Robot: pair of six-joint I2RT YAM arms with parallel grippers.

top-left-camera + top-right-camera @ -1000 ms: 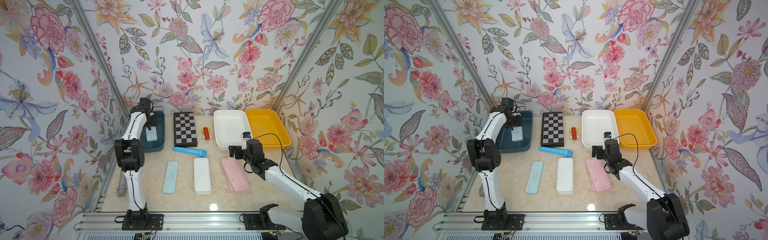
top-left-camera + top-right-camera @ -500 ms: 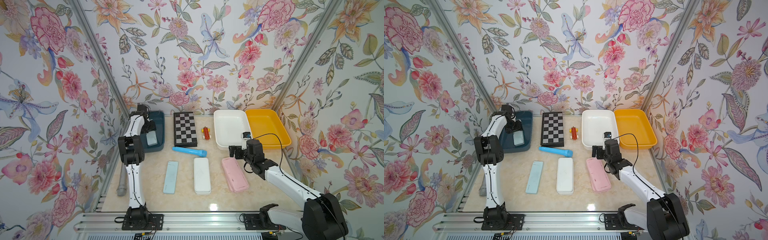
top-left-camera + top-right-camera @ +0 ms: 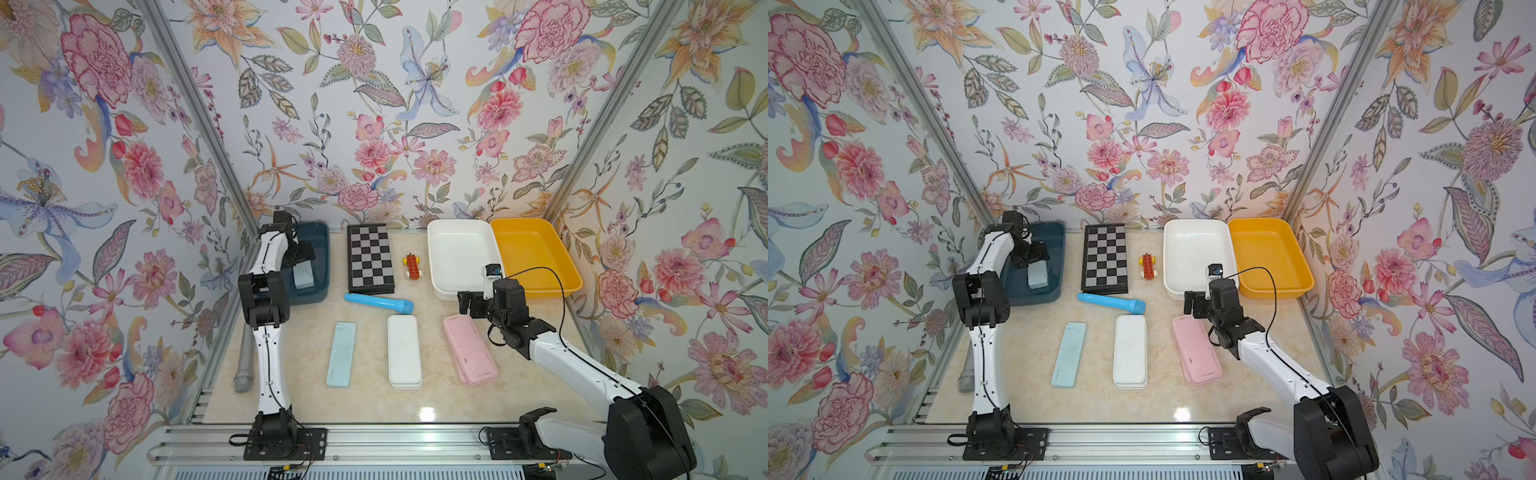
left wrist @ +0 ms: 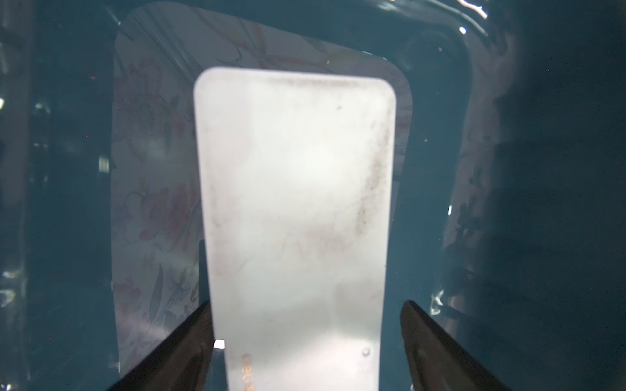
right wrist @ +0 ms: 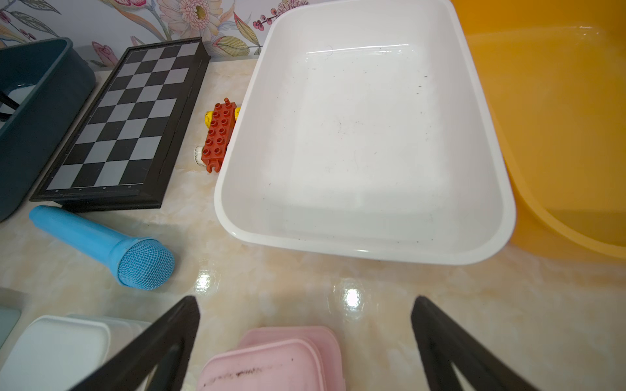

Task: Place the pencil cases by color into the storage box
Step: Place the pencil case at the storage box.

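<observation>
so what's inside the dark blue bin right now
One light blue pencil case lies in the dark blue bin, between the open left gripper fingers. The arm covers part of the bin's floor, so more could be hidden.

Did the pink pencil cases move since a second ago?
No. The stack of flat pink plastic pencil cases lies just as before, near the white plastic tray, under the open right gripper.

Both top views look steeply down from high behind the arm bases, taking in the whole worktop [image 3: 374,399] and the papered walls. The left wrist view looks along its tool [image 4: 306,338], close into the dark tray [image 4: 542,203]. The right wrist view looks low across the worktop at the white tray [image 5: 366,250], also in both top views.
</observation>
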